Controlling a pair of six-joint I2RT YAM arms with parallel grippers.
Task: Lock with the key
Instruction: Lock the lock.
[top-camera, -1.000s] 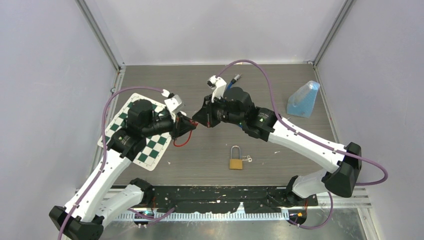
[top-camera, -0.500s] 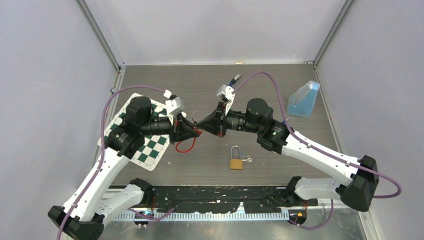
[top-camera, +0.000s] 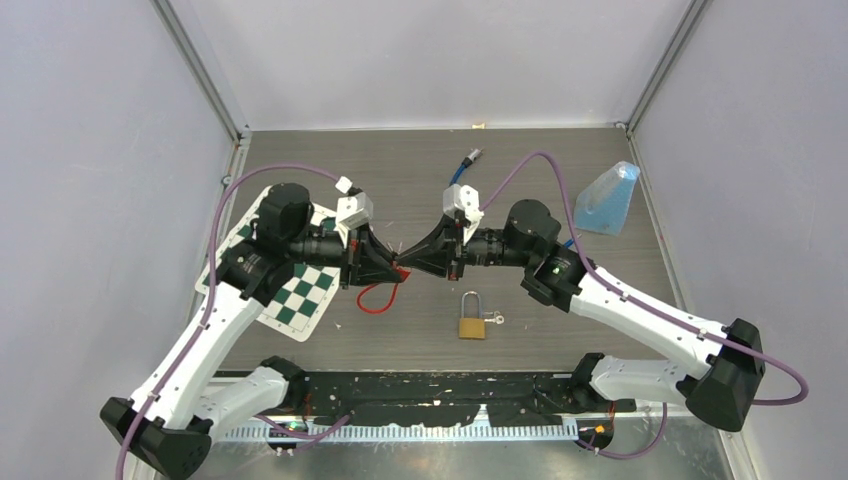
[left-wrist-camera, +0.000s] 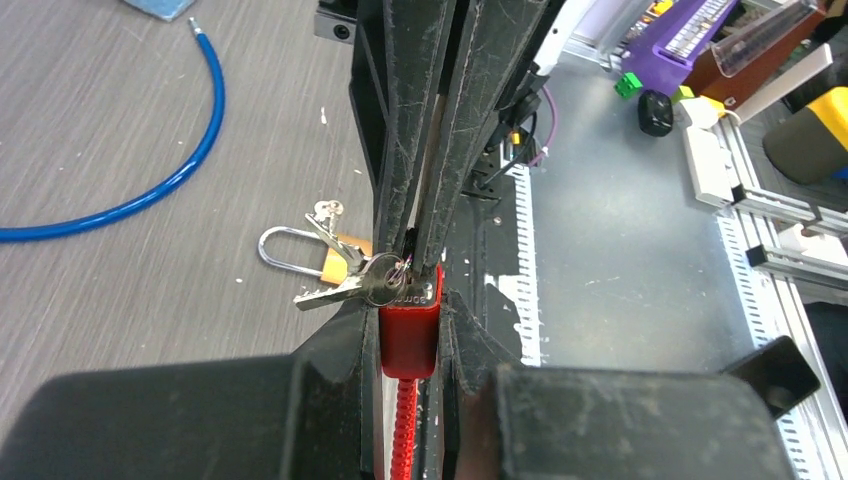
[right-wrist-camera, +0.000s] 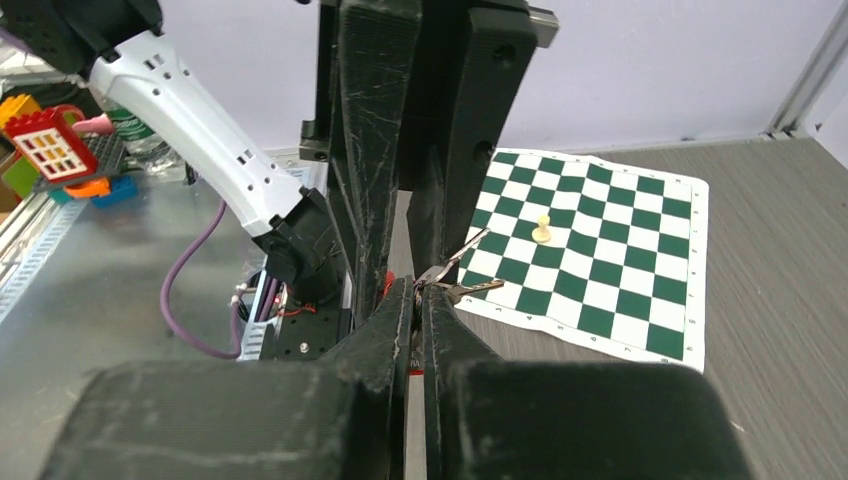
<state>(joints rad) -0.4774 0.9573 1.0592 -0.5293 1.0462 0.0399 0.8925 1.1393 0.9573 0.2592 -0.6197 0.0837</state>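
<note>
My left gripper (top-camera: 390, 266) is shut on a red lock (left-wrist-camera: 408, 335), and the lock's red cable (top-camera: 375, 298) hangs in a loop beneath it. My right gripper (top-camera: 410, 266) meets it tip to tip above the table. It is shut on a silver key (left-wrist-camera: 375, 285) at the lock's top end; how deep the key sits in the lock is hidden. Spare keys (right-wrist-camera: 462, 288) on the same ring dangle beside the tips. In the left wrist view the right arm's fingers (left-wrist-camera: 400, 120) come down onto the lock. The right wrist view shows my right gripper (right-wrist-camera: 417, 290) pinched tight.
A brass padlock (top-camera: 472, 322) with small keys lies on the table just below the grippers, also seen as the brass padlock (left-wrist-camera: 335, 262). A green checkerboard mat (top-camera: 300, 295) with a white pawn (right-wrist-camera: 541, 230) lies left. A blue cable (top-camera: 463, 166) and blue bag (top-camera: 607, 200) lie at the back.
Both grippers have risen slightly and shifted toward the near edge with their tips still together. The right arm has stretched out flatter and its wrist has turned. Both grips are unchanged.
</note>
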